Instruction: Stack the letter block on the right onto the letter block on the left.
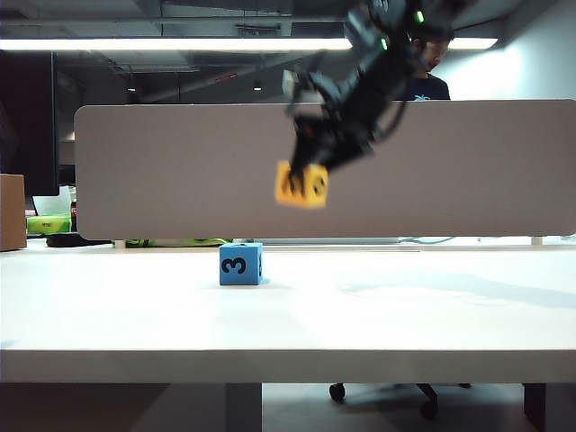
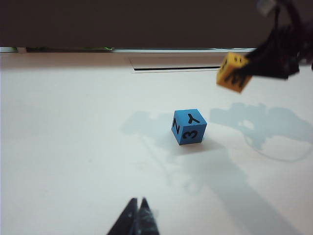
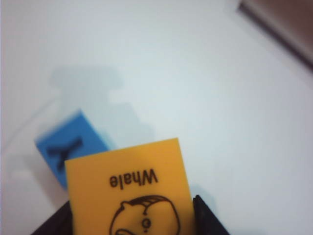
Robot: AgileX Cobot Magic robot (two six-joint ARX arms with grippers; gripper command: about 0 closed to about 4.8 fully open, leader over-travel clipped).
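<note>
closest to the lens: yellow block (image 3: pixel 129 188), printed "whale", clamped between the right gripper (image 3: pixel 132 215) jaws, one dark finger (image 3: pixel 208 220) at each flank. carried high off the white table (image 1: pixel 405 306), clear of the surface, presumably so as to travel over without bumping anything. below the claw and off to one side, well apart: blue block (image 1: pixel 241 264), marked "3" and "y", resting flat on the table, waiting as the base. not yet above it, so likely mid-carry. needs squaring over the blue top before lowering. left gripper (image 2: pixel 138 218) parked high above the table, fingertips pinched together, empty, kept out of the way.
</note>
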